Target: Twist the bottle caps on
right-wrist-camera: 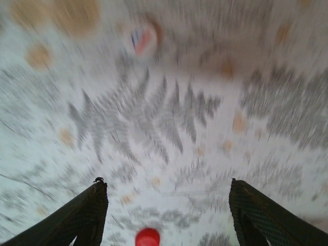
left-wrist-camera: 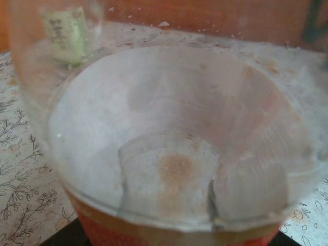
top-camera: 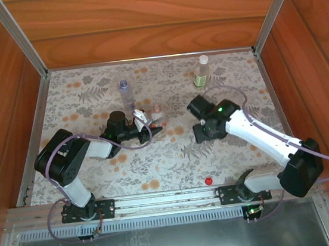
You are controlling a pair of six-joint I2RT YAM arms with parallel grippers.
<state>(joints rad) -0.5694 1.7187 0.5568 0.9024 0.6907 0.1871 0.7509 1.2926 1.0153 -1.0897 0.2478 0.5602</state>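
The bluish bottle (top-camera: 126,95) stood upright on the floral cloth (top-camera: 98,167), toward the back of the table. Just nearer the arms than it, and a little to its right, the left gripper (top-camera: 143,127) was clamped on the red-and-white labelled bottle (top-camera: 153,121), which was upright; the left wrist camera looked straight into that bottle's clear wall (left-wrist-camera: 169,154), with the red label along the bottom edge. The yellow-green labelled bottle (top-camera: 202,73) stood upright well to the right of the bluish bottle and slightly farther back, its top white. A small pale cap (top-camera: 157,107) (too small to make out in detail) lay on the cloth to the right of the bluish bottle, a little nearer the arms. The right gripper (top-camera: 201,135) hung over the cloth to the right of the bluish bottle and nearer the arms; its jaws stood well apart with nothing between them. The red cap (top-camera: 208,180) lay far nearer the arm bases than the bluish bottle and to its right; in the smeared right wrist view it sat low between the two fingers (right-wrist-camera: 87,215), on the cloth.
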